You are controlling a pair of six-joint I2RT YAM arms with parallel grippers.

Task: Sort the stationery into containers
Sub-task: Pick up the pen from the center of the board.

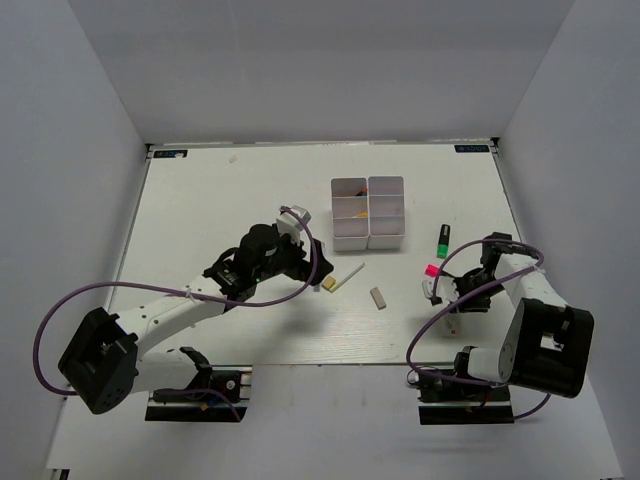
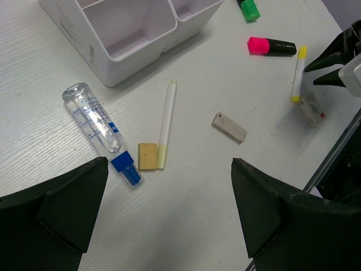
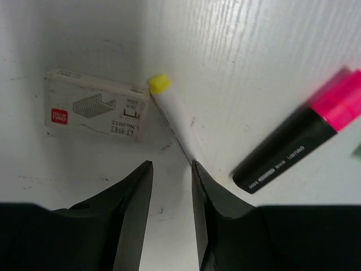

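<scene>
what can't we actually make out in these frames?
Tray contents: too small in the top view; cut off by the top edge in the left wrist view.
Clear tube: hidden under the left arm in the top view.
Green marker: cut by the top edge in the left wrist view.
Yellow-tipped stick: its lower end runs behind a fingertip in the right wrist view, so contact with the right gripper is unclear.

There are two white sticks point(image 2: 166, 124), two erasers and two trays. Tube point(image 2: 96, 121), pink highlighter point(image 2: 271, 46), green marker point(image 2: 248, 10) and staple box point(image 3: 93, 113) number one each.
</scene>
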